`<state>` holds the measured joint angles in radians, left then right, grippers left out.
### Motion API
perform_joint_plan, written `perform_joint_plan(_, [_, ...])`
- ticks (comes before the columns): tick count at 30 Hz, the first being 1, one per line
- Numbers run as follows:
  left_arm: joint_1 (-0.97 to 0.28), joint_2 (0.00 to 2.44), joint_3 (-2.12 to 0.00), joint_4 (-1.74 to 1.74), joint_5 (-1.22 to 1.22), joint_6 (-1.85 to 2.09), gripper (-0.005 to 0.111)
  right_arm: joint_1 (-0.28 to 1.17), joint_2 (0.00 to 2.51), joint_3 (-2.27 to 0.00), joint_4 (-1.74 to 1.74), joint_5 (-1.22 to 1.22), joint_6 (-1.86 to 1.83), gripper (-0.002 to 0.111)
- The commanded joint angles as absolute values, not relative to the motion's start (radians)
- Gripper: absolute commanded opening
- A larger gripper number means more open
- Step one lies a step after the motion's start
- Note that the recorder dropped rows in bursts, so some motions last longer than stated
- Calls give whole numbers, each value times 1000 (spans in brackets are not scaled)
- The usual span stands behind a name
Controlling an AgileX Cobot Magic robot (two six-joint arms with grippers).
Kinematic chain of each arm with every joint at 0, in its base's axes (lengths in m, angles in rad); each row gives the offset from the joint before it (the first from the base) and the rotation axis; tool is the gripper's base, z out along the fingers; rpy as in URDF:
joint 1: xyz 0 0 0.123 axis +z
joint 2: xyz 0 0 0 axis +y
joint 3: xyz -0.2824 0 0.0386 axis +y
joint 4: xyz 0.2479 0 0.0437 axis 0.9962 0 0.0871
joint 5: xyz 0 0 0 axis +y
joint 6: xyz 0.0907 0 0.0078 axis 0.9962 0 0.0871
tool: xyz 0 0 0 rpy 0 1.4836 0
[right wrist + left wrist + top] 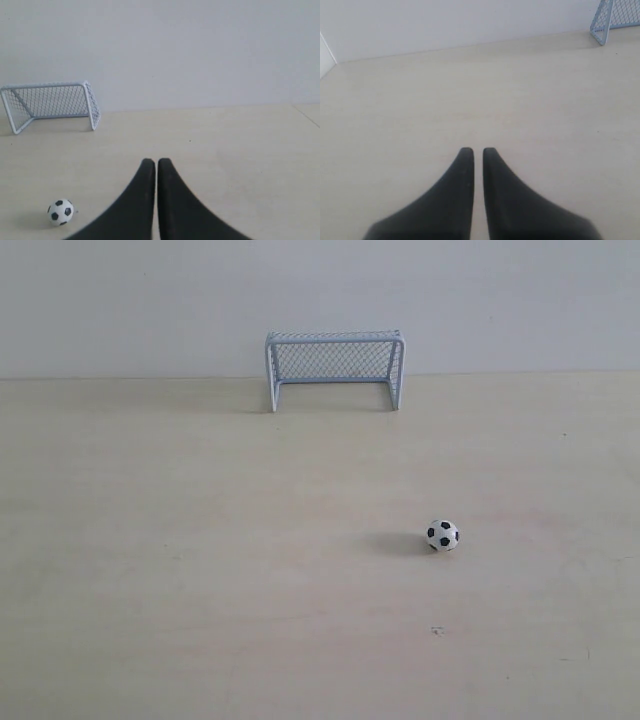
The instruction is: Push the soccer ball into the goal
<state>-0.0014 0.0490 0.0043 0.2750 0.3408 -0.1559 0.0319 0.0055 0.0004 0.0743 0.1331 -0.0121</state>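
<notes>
- Two grippers show only in their own wrist views. Each is a pair of dark, tapered fingers whose bases are cut off by the picture's edge, so the arms behind them cannot be made out.
- The left gripper [474,150] has its fingers drawn together, with only a thin slit of table [395,125] showing between the tips, and it holds nothing.
- The right gripper [152,161] stands the same way, its tips almost touching with nothing between them.
- The left wrist view catches just one corner of the goal [612,17]: a post and a patch of netting, the rest cut off by the frame.
- The exterior view shows the whole goal [334,337]. It has a pale blue-white tubular frame with fine mesh, and it stands at the far edge of the table against the plain wall [150,300], mouth towards the camera.
- The soccer ball [443,535] is tiny and white with black patches, far smaller than the goal mouth. It rests on the bare table, well apart from the goal, nearer the camera and out past the goal's right post. A soft shadow lies on its left.
- In the right wrist view the ball [61,212] lies off to one side of the fingers, not touching them, with the goal [50,102] farther off beyond it.
- A dark speck [437,630] marks the table nearer the camera than the ball; it is too small to tell what it is.
</notes>
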Motion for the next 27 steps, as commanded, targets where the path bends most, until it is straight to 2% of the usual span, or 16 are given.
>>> perform_joint_plan(1, [-9, 55, 0, 275, 337, -165, 6, 29, 0, 0, 74, 58, -12, 0])
perform_joint_plan(8, [-9, 55, 0, 275, 337, -165, 6, 29, 0, 0, 74, -37, -12, 0])
perform_joint_plan(16, [-9, 55, 0, 275, 337, -165, 6, 29, 0, -45, 74, -16, -32, 0])
perform_joint_plan(27, [-9, 55, 0, 275, 337, -165, 6, 29, 70, -232, 74, 104, -12, 0])
